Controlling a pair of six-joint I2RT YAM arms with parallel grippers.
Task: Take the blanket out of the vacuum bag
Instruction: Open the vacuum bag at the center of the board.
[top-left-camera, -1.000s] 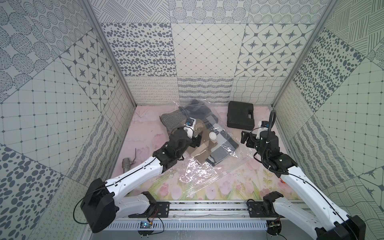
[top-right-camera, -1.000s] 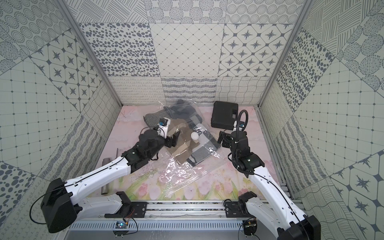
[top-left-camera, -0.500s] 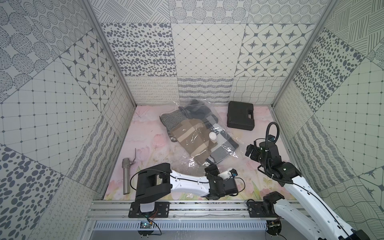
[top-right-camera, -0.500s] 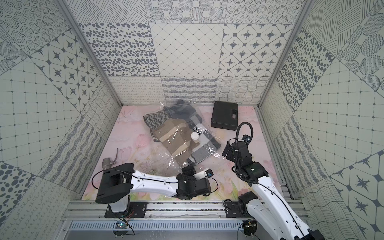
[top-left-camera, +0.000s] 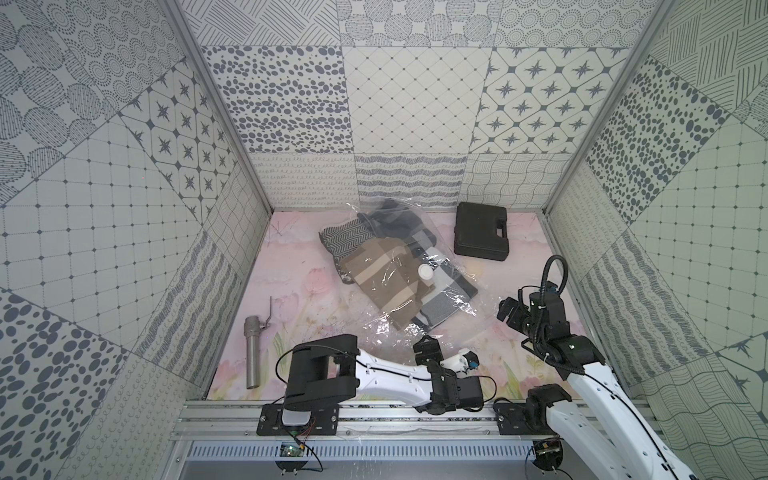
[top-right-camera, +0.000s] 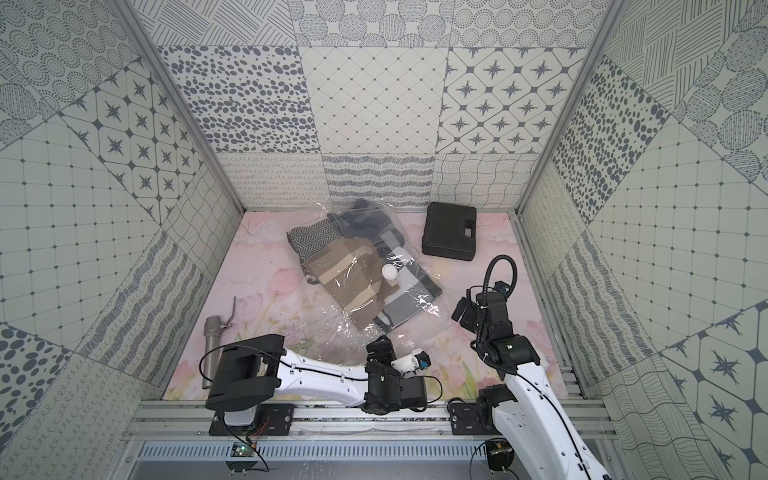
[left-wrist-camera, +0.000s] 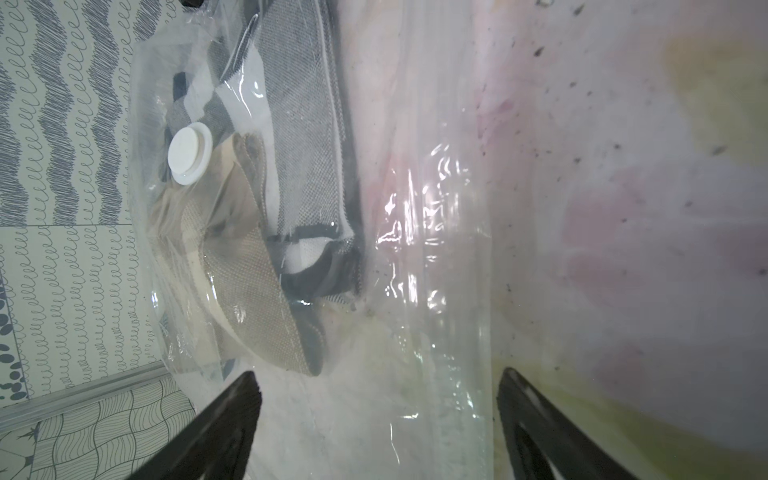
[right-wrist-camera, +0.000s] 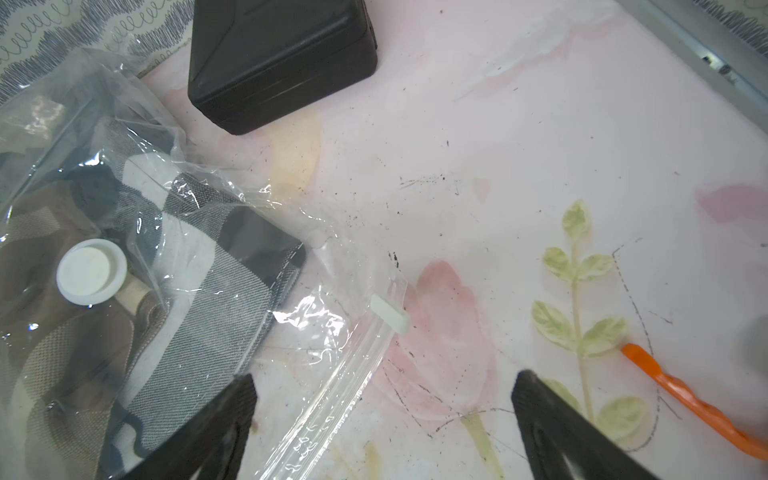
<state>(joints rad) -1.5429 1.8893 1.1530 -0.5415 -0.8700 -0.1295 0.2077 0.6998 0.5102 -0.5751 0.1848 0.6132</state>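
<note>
We find the vacuum bag (top-left-camera: 392, 328) lying crumpled across the middle of the floral mat (top-left-camera: 307, 291) in both top views. Its far end is close to the back wall and its flat, empty end reaches toward the lower centre of the frame. The blanket (top-left-camera: 386, 274) sits folded inside, tan and grey checks under the plastic, with the white valve cap (top-left-camera: 425, 272) above it. We judge this to be the approach to the bag's mouth, with the pulling not yet begun. The left gripper (top-left-camera: 424, 348) hovers at the bag's near end, jaws spread wide and gripping nothing (slack film lies under the gap in the left wrist view). The right gripper (top-left-camera: 509, 313), equally wide and empty, hangs just right of the bag, facing the zip-seal edge (right-wrist-camera: 345, 395) and its white slider (right-wrist-camera: 389, 313). Whether that seal is parted we cannot tell. Next, we think, one claw must pinch loose film by the zip while the other reaches for a blanket corner. The black case (top-left-camera: 481, 230) crowds the upper right, near the bag. The lower right offers bare mat, though an orange tool (right-wrist-camera: 685, 390) lies near the right claw. The metal cylinder (top-left-camera: 251, 357) lies well apart at lower left.
</note>
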